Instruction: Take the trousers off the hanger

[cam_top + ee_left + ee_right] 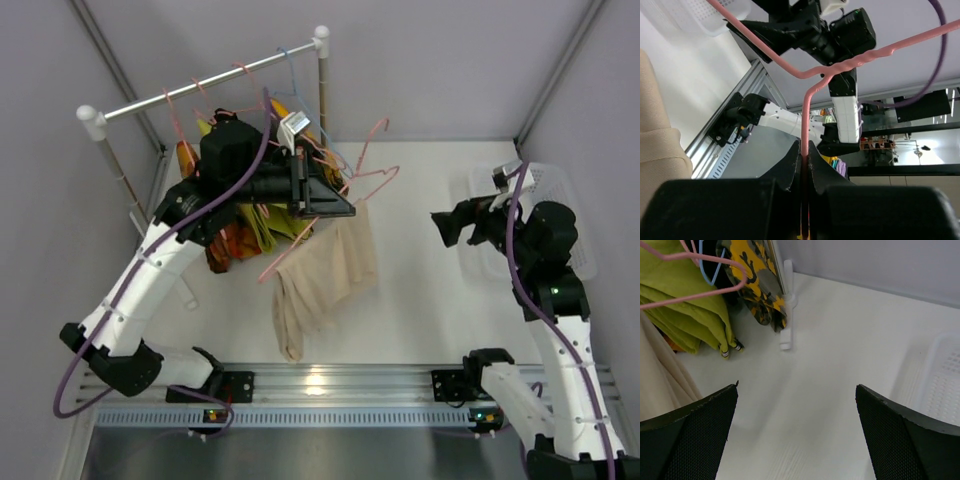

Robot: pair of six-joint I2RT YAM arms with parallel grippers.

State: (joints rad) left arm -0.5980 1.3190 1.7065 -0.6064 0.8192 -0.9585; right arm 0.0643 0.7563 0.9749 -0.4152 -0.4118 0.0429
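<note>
My left gripper (343, 200) is shut on the wire of a pink hanger (372, 178), held out in front of the rail. In the left wrist view the pink wire (804, 125) runs straight between the closed fingers (790, 165). The pale beige trousers (325, 272) hang from this hanger's lower bar, their bottom end reaching the table; they also show in the left wrist view (655, 135) and the right wrist view (657, 370). The orange-red patterned trousers (228, 245) hang on the rack, partly hidden behind my left arm. My right gripper (441, 228) is open and empty (797, 405), right of the beige trousers.
A white clothes rail (200, 85) on posts stands at the back left with several pink and blue hangers. Yellow-green garments (685, 305) and a yellow camouflage one (757, 280) hang there. A white perforated basket (565, 195) sits at the right, under my right arm.
</note>
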